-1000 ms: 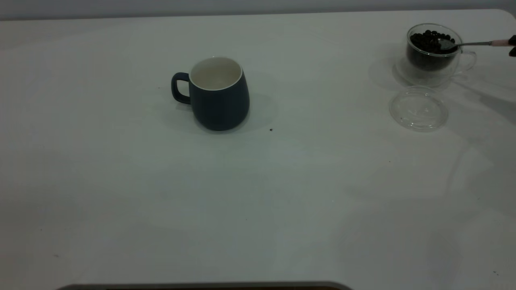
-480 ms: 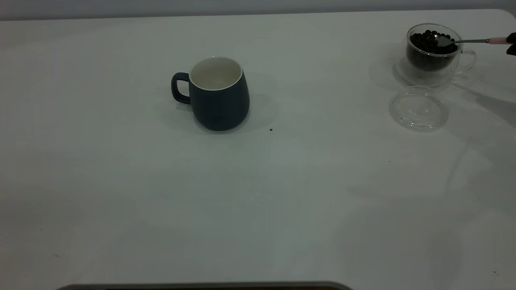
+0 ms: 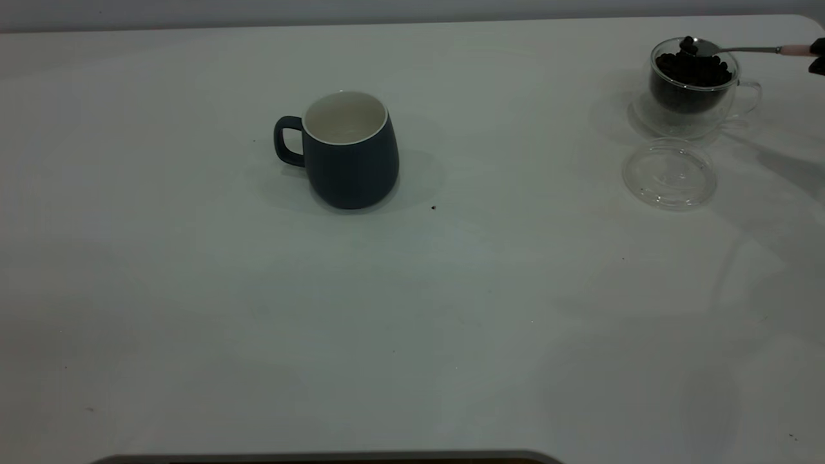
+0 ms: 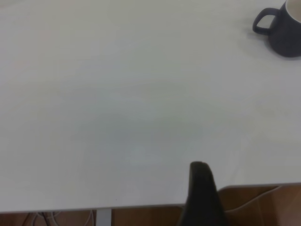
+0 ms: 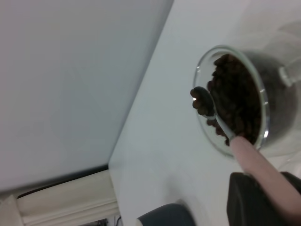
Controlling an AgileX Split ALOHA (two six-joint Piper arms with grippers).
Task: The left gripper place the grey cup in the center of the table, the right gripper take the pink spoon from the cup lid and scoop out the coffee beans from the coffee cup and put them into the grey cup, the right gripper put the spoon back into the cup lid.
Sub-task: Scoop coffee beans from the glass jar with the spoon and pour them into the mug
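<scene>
The grey cup (image 3: 351,151) stands upright near the middle of the table (image 3: 412,335), handle to the left, its white inside bare; the left wrist view shows it far off (image 4: 282,30). At the far right, my right gripper (image 3: 818,57) is shut on the pink handle of the pink spoon (image 3: 741,49). The spoon's bowl hovers just over the rim of the coffee cup (image 3: 693,90) with a few coffee beans (image 3: 688,44) on it. The right wrist view shows the gripper (image 5: 270,188), spoon (image 5: 214,115) and beans in the cup (image 5: 240,101). The cup lid (image 3: 669,174) lies flat in front of the coffee cup. My left gripper (image 4: 202,193) hangs at the table's near-left edge.
Small dark specks (image 3: 433,207) dot the tabletop. The table's rounded far-right corner (image 3: 809,22) lies just behind the coffee cup. A brown floor and cables (image 4: 254,202) show beyond the table's edge in the left wrist view.
The spoon's bowl has risen out of the heap in the coffee cup to just above its rim, carrying a few beans. The right gripper moved up slightly. Nothing else moved.
</scene>
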